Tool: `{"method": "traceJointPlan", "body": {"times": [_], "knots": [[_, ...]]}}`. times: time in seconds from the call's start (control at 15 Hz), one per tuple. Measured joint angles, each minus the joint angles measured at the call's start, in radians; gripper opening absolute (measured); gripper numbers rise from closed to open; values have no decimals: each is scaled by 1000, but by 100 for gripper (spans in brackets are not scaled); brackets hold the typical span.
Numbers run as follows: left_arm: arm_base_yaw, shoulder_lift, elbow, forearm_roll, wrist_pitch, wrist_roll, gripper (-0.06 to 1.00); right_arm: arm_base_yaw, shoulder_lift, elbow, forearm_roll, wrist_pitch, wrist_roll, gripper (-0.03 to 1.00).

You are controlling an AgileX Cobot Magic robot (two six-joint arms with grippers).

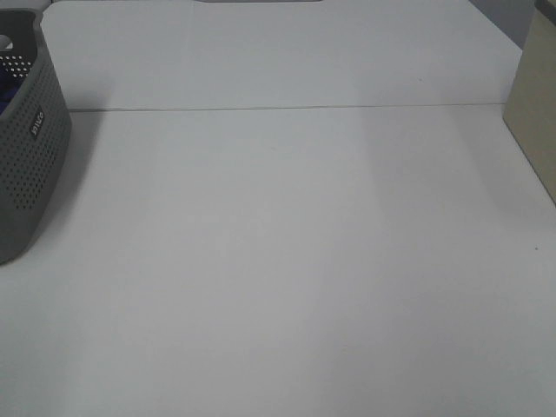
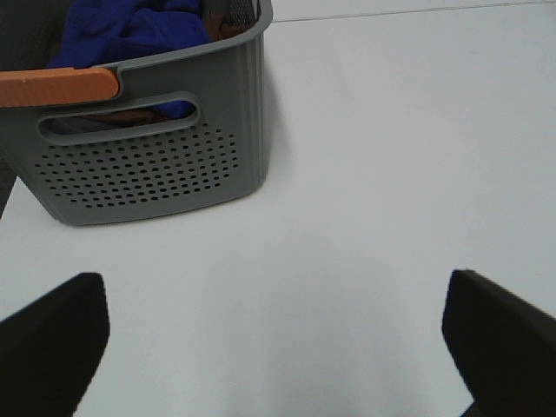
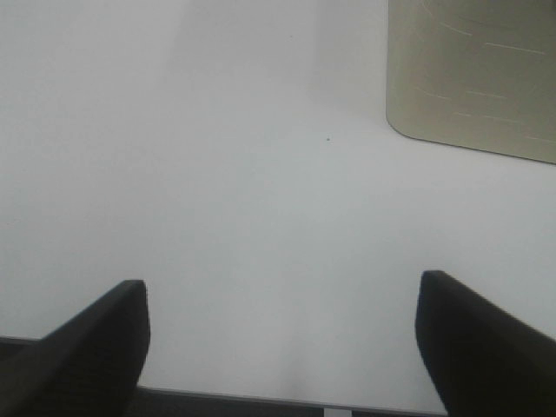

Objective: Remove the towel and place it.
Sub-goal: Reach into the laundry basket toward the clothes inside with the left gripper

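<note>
Blue towel [image 2: 130,30] fills the grey basket [image 2: 174,165], plain only from left wrist

The towel [image 2: 130,30] is a deep royal-blue plush cloth, bunched in crumpled folds inside the grey perforated basket [image 2: 148,165]. It lies below the basket's rim, and a bit of blue shows through the handle slot. In the high view only a sliver of blue [image 1: 4,94] shows at the left edge.

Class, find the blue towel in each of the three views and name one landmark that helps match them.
Exterior high: towel, a sliver at the far left edge, inside the basket.
Left wrist: towel bunched in the basket.
Right wrist: not in view.
Shared landmark: the grey perforated basket.
</note>
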Motion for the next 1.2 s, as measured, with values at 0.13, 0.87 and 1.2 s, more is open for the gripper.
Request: {"method": "traceJointPlan", "body": {"times": [0.13,0.87,1.2], "knots": [[0,0,0,0,0,0,99,0,0,0,0,0,0,83],[0,0,0,0,0,0,99,0,0,0,0,0,0,83],[0,117,-73,-11,-4,1,99,0,0,0,0,0,0,83]]}}
